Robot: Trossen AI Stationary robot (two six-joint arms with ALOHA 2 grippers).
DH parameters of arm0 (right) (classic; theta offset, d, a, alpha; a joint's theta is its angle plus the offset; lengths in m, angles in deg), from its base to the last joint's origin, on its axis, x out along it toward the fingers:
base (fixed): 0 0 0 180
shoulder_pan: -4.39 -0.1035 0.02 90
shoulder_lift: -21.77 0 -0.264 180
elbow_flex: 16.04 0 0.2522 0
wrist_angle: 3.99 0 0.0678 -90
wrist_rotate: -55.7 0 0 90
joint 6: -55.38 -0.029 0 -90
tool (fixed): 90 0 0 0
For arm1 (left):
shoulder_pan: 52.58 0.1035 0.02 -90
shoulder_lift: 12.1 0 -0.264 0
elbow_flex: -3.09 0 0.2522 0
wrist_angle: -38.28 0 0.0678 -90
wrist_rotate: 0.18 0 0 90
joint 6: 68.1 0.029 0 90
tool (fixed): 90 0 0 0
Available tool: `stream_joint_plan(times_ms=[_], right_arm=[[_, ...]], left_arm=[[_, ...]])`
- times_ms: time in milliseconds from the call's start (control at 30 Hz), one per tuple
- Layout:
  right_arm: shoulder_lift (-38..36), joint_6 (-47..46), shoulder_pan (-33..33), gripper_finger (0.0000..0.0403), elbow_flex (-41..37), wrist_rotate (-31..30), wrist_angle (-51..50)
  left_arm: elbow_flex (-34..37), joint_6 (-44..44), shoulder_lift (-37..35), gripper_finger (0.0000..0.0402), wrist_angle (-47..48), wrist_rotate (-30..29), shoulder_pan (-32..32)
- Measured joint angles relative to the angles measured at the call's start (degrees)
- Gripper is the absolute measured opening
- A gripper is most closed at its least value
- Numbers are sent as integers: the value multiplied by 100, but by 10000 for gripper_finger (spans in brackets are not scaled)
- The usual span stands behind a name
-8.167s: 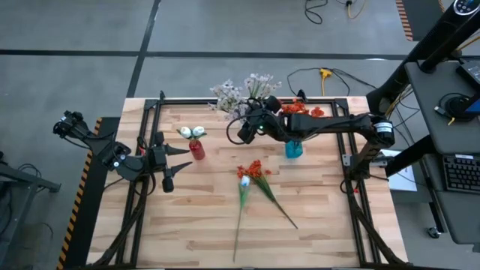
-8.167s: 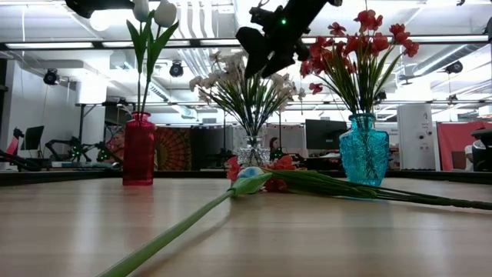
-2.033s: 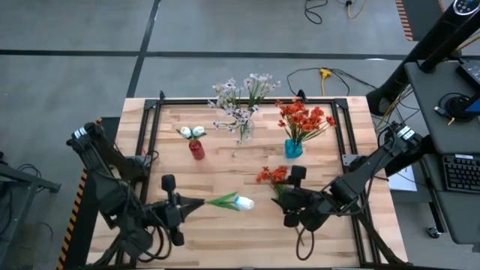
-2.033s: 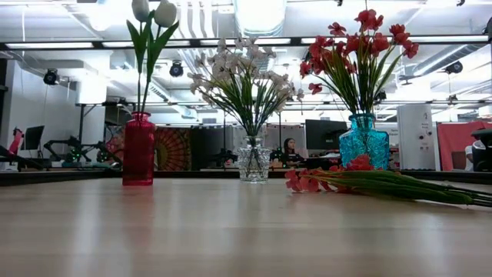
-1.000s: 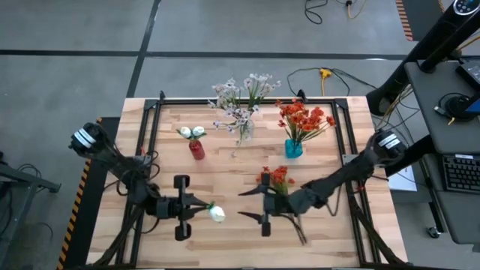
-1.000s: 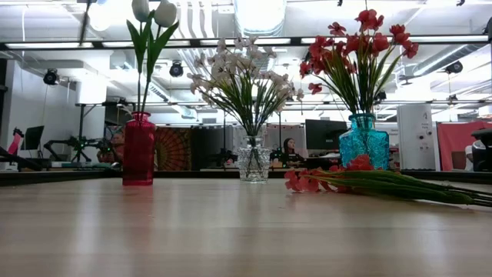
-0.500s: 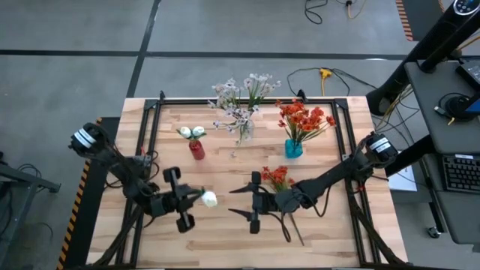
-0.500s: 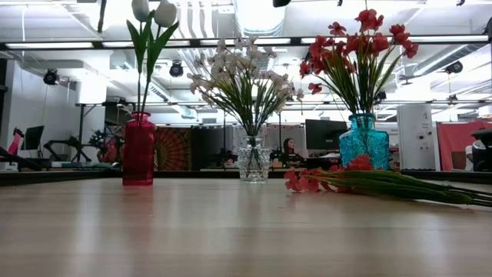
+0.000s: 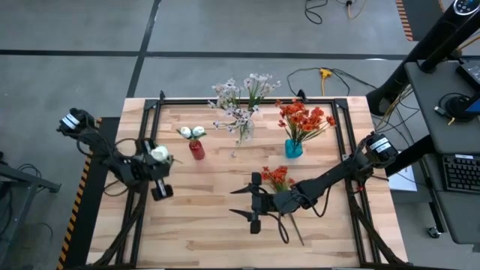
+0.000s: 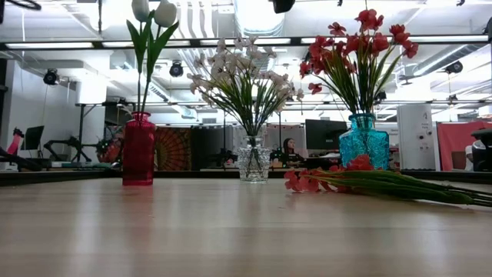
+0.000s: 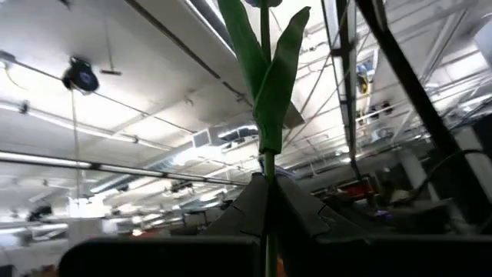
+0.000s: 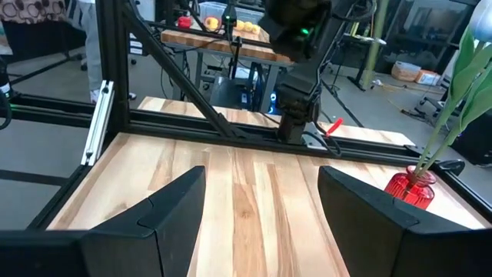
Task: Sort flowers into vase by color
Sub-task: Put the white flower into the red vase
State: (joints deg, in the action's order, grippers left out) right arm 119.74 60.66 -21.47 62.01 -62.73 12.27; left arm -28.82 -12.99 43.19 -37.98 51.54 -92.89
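Observation:
My left gripper [image 9: 152,166] is by the table's left edge, raised and tipped upward, shut on a white tulip whose bud [image 9: 158,154] shows from above. A red vase [image 9: 196,149] holds two white tulips [image 9: 191,132]. A clear vase [image 9: 241,132] holds pale pink-white sprays. A blue vase [image 9: 293,149] holds orange-red blooms. One orange-red flower [image 9: 276,178] lies flat on the table, its stalk running toward the near edge. My right gripper [image 9: 243,201] stands open just left of that bloom, fingers level, with nothing between them. My left gripper pinches the tulip's green stalk [image 11: 267,173] between its two fingertips [image 11: 247,201], just below the leaves. The fingers slant upward along the stalk. The tulip is lifted clear of the table, leaves [image 11: 269,85] and bud standing up beyond the fingertips.
Black frame rails [image 9: 150,135] run along the table's left, far and right sides. In the low view the three vases stand in a row at the back, with the lying flower [image 10: 323,182] in front of the blue vase [image 10: 364,150]. Bare wood lies toward the near edge.
My left gripper has carried the white tulip from the near middle of the table toward the left and far edges, rising and tipping upward, so the bud now points up. My right gripper has moved well toward the near edge, still open.

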Motion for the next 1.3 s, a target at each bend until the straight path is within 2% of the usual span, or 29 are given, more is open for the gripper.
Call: stream_joint_plan(times_ms=[200, 400, 533, 667, 800, 900, 1100, 1300], right_arm=[[0, 58, 26, 244, -2, -1, 26], [0, 78, 54, 244, -2, -4, 28], [0, 94, 96, 244, -3, -2, 26], [0, 94, 152, 244, -4, -3, 26], [0, 85, 159, 244, -4, -3, 26], [0, 85, 156, 244, -4, -2, 26], [0, 92, 172, 244, -4, -2, 24], [0, 78, 192, 244, -4, -4, 26]], left_arm=[[313, 534, -643, 0, 9, 58, 624], [366, 673, -1118, 0, 2, 56, 1488], [367, -221, -1213, 0, 2, 337, 2185], [391, -1237, -1169, 0, 294, 329, 3097], [457, -2158, -1160, 0, 680, 338, 3679], [589, -2599, -1144, 0, 696, 307, 3855], [999, -2612, -1260, 0, 240, -1, 3914], [1517, -3146, -1364, 0, 5, 185, 3933]])
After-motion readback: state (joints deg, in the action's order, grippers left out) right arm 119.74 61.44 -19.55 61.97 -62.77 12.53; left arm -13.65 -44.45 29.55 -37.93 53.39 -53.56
